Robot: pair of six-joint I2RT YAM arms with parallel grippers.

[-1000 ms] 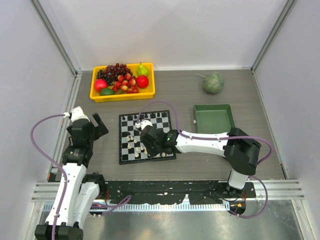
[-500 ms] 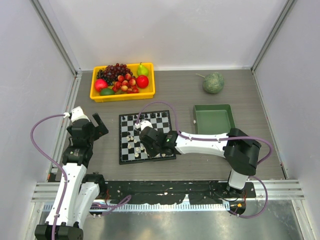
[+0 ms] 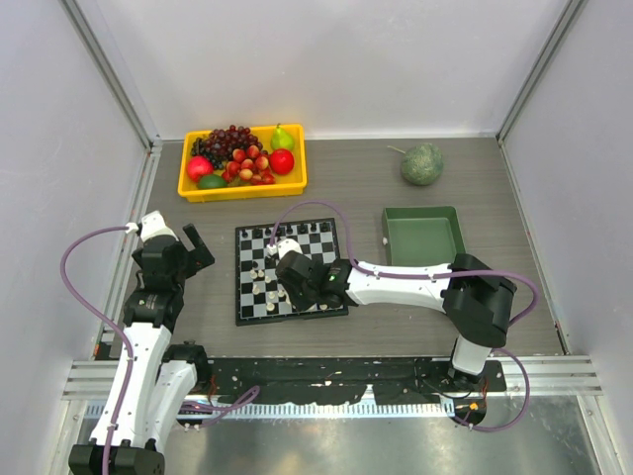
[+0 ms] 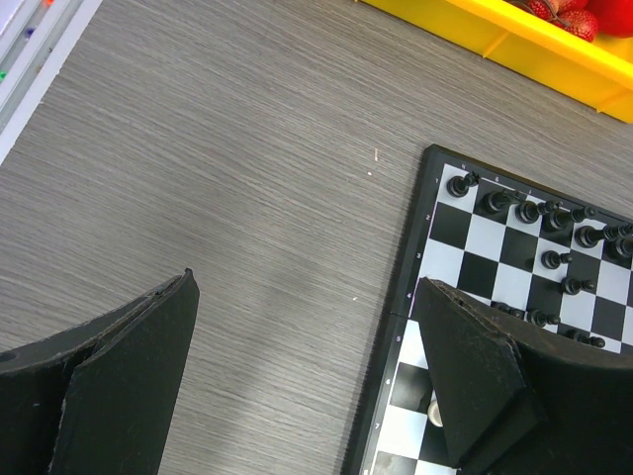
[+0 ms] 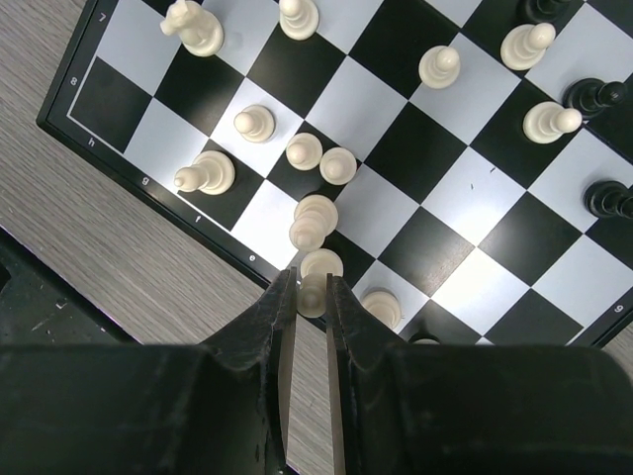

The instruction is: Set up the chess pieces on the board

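Pinching what seemed a cream-white piece (image 5: 319,264) between nearly closed tips, my right claw (image 5: 312,284) hovered just inside the lettered border of the board (image 5: 391,45). My left claw (image 4: 307,287) gaped wide above the table (image 4: 198,148), beside the board's left edge.

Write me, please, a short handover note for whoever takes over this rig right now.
Left gripper: open, empty, over the table left of the board.
Right gripper: shut on a white piece at the board's near edge.
Done: black pieces mostly stand along the far edge.
Left: other white pieces lie scattered over the near half, not in rows. Probably set the held one down, then line up the rest.
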